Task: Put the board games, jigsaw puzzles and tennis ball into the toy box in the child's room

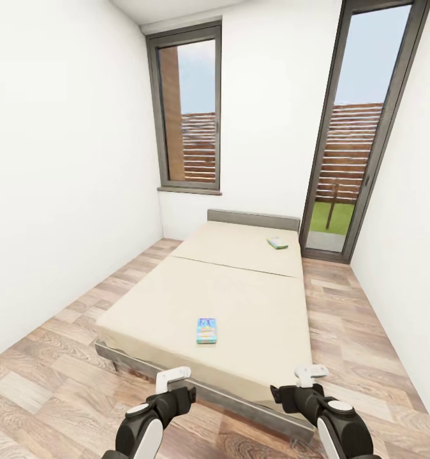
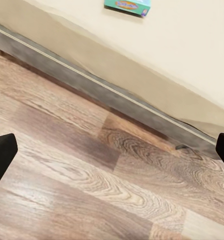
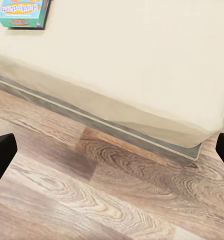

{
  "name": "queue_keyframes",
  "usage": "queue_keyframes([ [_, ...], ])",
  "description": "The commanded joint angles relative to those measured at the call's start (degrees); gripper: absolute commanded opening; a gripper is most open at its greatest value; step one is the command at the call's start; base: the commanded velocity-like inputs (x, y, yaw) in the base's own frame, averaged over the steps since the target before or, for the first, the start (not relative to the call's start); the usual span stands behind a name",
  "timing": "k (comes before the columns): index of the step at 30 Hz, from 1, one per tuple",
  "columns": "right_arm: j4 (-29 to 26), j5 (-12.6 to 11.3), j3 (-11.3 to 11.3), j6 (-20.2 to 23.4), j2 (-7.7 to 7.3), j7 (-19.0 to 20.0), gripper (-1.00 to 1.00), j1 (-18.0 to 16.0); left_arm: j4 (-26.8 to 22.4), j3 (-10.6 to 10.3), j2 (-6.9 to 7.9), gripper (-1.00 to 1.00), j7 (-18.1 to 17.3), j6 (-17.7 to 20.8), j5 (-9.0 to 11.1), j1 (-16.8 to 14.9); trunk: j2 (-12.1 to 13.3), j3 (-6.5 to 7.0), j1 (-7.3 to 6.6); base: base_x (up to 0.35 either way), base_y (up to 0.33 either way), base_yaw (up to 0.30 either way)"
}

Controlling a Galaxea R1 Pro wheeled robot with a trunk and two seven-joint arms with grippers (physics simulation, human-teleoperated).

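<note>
Light-blue board game [image 1: 207, 331] flat on bed [image 1: 177, 299].

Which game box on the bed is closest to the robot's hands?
The light blue board game near the foot of the bed. The other board game, yellow-green, lies far off by the headboard.

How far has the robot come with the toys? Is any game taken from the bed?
Nothing looks done yet. Both board games lie on the bed: the light blue game near its foot, the second game near the headboard. Left gripper and right gripper are open and empty, above the floor before the bed. All collecting is left.
</note>
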Motion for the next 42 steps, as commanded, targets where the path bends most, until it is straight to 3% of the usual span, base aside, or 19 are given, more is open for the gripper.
queue_keyframes([
  [1, -0.07, 0.04, -0.04, 0.28, 0.02, 0.20, 1.00, -0.04, -0.07, -0.06, 0.01, 1.00, 0.55, 0.11, 0.60, -0.04, -0.04, -0.06, 0.00, 0.000, 0.000, 0.000],
  [21, -0.77, 0.03, 0.77, 0.28, 0.43, 0.31, 1.00, -0.03, 0.34, -0.09, 0.00, 1.00, 0.58, -2.05, 0.63, 0.09, -0.04, -0.06, 0.00, 0.000, 0.000, 0.000],
  [42, -0.81, -0.53, -0.04, 0.32, -0.02, 0.44, 1.00, -0.53, 0.73, -0.06, 0.02, 1.00, 0.62, -3.68, 0.63, 0.26, -0.04, -0.06, 0.00, 0.000, -0.004, 0.053],
])
